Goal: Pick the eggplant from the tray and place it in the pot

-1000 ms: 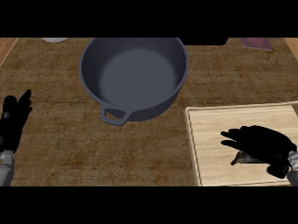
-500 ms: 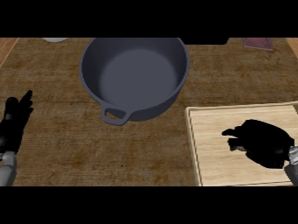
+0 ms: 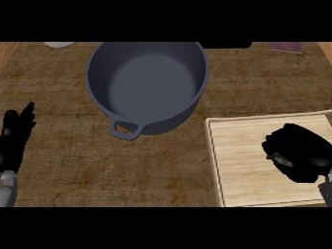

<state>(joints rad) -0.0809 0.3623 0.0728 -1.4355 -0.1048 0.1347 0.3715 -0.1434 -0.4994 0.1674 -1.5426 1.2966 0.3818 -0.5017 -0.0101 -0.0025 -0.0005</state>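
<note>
Inventory from the head view, every place reckoned from the pot [image 3: 147,82].

1. Pot: dark grey, oval, open at the top. I see nothing in it. Its loop handle points toward me.

2. Tray [image 3: 244,175]: pale wood with a raised rim, below and to the right of the pot. Its upper left corner lies near the pot's lower right wall, apart from it.

3. Right hand [image 3: 301,153]: over the tray's right half, well to the right of the pot and below it. The fingers are curled in, so the hand reads as one closed black mass.

4. Eggplant: only partly visible, a small grey-green piece at the right hand's curled fingers. The bare wood of the tray does not hold it and neither does the pot. I judge it to be inside the curl of the right hand. I cannot tell whether it rests on the tray or is lifted off it.

5. Left hand [image 3: 14,138]: far to the left of the pot and lower, resting with its fingers straight and holding nothing.

Step in hand, as I judge it: the pick, with the placing not yet done.

Next move: I would raise the right hand clear of the tray's rim and carry it up and left to the pot. It should cross the pot's right wall with room to spare. I would let go only over the middle of the pot's mouth.
</note>
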